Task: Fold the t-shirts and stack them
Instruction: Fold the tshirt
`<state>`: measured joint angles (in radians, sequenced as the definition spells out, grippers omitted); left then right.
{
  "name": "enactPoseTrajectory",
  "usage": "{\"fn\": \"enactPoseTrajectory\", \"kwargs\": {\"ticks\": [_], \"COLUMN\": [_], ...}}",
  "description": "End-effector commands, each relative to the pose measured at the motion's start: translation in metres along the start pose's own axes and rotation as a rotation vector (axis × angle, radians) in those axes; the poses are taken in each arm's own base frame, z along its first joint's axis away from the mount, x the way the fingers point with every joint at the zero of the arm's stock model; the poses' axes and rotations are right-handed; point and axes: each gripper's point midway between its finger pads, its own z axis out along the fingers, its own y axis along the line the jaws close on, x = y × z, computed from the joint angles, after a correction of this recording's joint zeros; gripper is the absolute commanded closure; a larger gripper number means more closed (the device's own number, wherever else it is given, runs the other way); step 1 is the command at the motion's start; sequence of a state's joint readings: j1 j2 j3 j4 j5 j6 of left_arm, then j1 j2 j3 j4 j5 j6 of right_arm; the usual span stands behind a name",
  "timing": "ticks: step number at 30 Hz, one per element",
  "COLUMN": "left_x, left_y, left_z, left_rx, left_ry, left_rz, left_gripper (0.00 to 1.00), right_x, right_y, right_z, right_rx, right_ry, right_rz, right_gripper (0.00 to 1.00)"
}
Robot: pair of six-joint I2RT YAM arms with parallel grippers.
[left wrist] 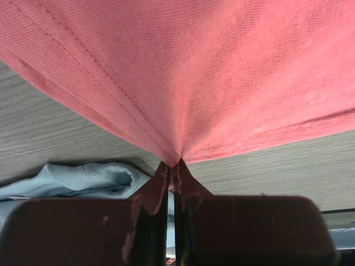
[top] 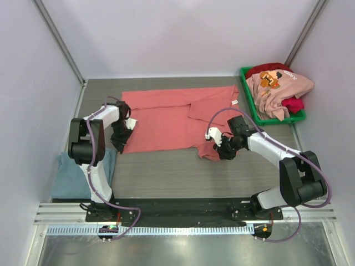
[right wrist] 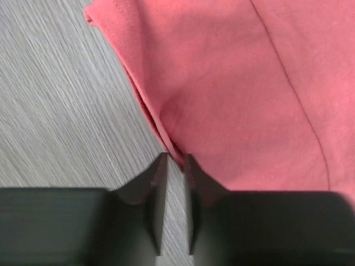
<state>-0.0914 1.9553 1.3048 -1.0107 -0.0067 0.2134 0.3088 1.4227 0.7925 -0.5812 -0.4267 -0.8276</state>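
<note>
Fine-knit salmon-red tee (top: pixel 166 119) on woodgrain table (top: pixel 166 172)

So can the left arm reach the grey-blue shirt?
Probably not yet: the left tool is shut on the salmon-red shirt. The grey-blue shirt lies close by, so likely after letting go.

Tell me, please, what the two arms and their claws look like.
The left arm and right arm have white links, black joints and a lilac cable looped alongside each. The left claw and right claw have dark, wedge-shaped fingers; the left's look scuffed.
</note>
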Motion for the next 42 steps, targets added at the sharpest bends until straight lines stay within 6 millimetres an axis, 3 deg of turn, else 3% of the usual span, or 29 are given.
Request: {"fn": "enactPoseTrajectory", "kwargs": {"ticks": [1,3,5,13,21,29,40,42], "left_x": [0.0,0.0,0.0,-0.006,-0.024,-0.056,-0.089,-0.094], "left_y": [-0.002,-0.002,-0.002,0.0,0.003,0.009,0.018,0.02], "left_z": [0.012,0.012,0.01,-0.005,-0.041,-0.08,-0.106,-0.107], "left_rx": [0.022,0.022,0.02,0.005,-0.013,-0.02,-0.034,-0.038], "left_ry": [0.02,0.018,0.012,-0.042,-0.136,-0.225,-0.286,-0.279], "left_rz": [-0.003,-0.001,-0.001,0.002,-0.005,0.006,0.017,0.018], "left_gripper": [1.0,1.0,1.0,1.0,1.0,1.0,1.0,1.0], "right_x": [-0.008,-0.006,-0.01,-0.034,-0.043,-0.07,-0.119,-0.124], "right_y": [-0.003,-0.006,-0.008,-0.021,-0.039,-0.088,-0.159,-0.171], "right_z": [-0.001,-0.005,-0.013,-0.065,-0.079,-0.094,-0.121,-0.116], "right_rx": [0.013,0.031,0.049,0.155,0.22,0.357,0.585,0.605], "right_ry": [-0.021,-0.004,-0.004,0.022,0.076,0.111,0.111,0.11], "right_rz": [-0.034,-0.036,-0.045,-0.089,-0.151,-0.226,-0.234,-0.223], "right_gripper": [0.82,0.94,0.99,0.99,0.99,0.99,0.99,0.99]}}
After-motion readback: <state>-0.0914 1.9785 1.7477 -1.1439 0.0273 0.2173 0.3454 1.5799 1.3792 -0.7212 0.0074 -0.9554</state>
